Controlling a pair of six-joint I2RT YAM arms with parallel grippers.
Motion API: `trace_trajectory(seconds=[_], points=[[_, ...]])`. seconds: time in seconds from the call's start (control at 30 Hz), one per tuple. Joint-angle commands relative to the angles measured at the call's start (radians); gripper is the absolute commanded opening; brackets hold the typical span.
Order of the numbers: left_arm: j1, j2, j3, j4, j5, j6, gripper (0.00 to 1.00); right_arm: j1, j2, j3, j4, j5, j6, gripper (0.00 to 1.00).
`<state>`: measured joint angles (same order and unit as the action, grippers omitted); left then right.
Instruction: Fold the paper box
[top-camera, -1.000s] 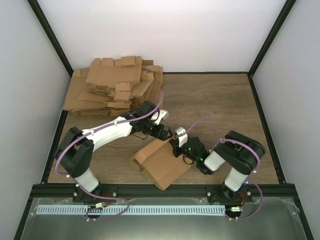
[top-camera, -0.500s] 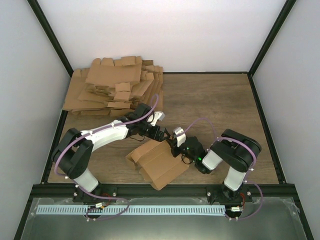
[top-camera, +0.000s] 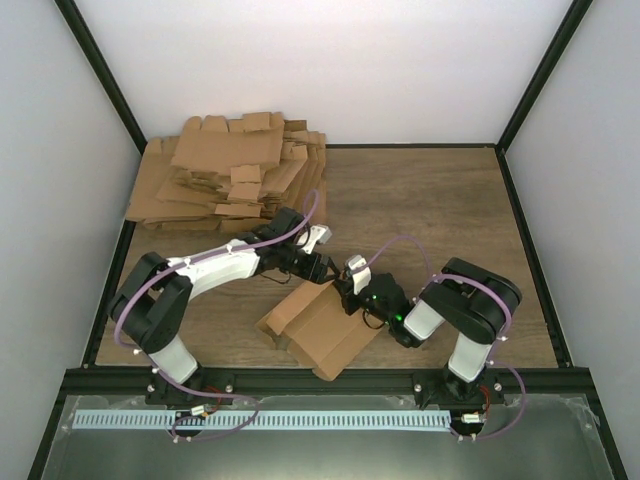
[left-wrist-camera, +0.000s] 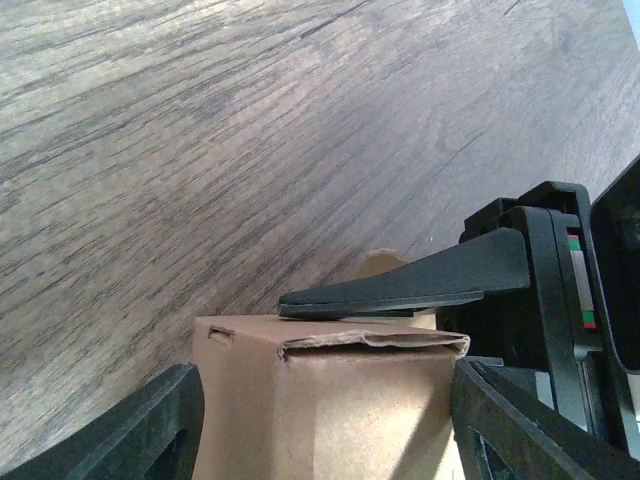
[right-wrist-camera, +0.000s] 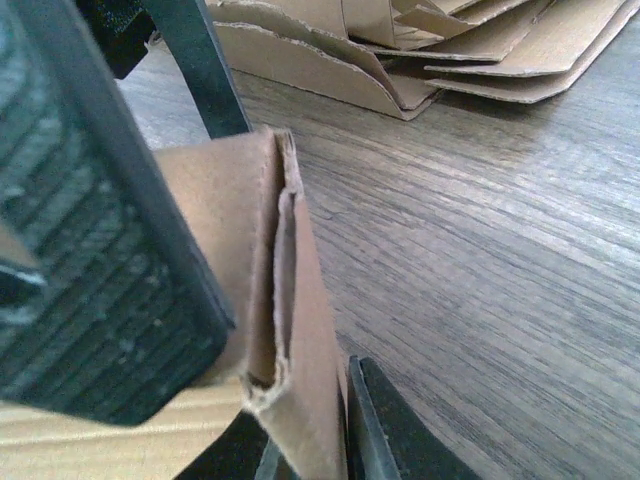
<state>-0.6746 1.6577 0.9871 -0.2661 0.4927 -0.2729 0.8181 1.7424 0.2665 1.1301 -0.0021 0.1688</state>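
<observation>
The paper box (top-camera: 322, 328) is a partly folded brown cardboard piece lying near the table's front middle. In the left wrist view its end (left-wrist-camera: 300, 400) fills the gap between my fingers. My left gripper (top-camera: 322, 270) is open and straddles the box's far end (left-wrist-camera: 325, 425). My right gripper (top-camera: 350, 292) is shut on a doubled cardboard wall of the box (right-wrist-camera: 285, 300), which is pinched between its two thin fingers. One thin finger also shows in the left wrist view (left-wrist-camera: 400, 288), lying along the top of the box.
A big pile of flat brown cardboard blanks (top-camera: 230, 172) lies at the back left of the wooden table (top-camera: 440, 200), and also shows in the right wrist view (right-wrist-camera: 420, 50). A black frame and white walls enclose the table.
The box and both grippers have barely moved. The right gripper's grip on the box is unchanged.
</observation>
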Motion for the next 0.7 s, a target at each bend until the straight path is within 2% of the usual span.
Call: trace_trajectory(seconds=[0.0, 0.3, 0.67], points=[[0.003, 0.029, 0.009, -0.008, -0.016, 0.024, 0.69, 0.012, 0.025, 0.024, 0.009, 0.019, -0.015, 0.15], [-0.001, 0.040, 0.006, -0.024, -0.008, 0.025, 0.68, 0.015, 0.085, 0.014, 0.068, 0.008, 0.015, 0.18], [0.006, 0.039, 0.044, -0.052, 0.036, 0.021, 0.70, 0.015, 0.036, 0.040, 0.050, 0.033, -0.030, 0.23]])
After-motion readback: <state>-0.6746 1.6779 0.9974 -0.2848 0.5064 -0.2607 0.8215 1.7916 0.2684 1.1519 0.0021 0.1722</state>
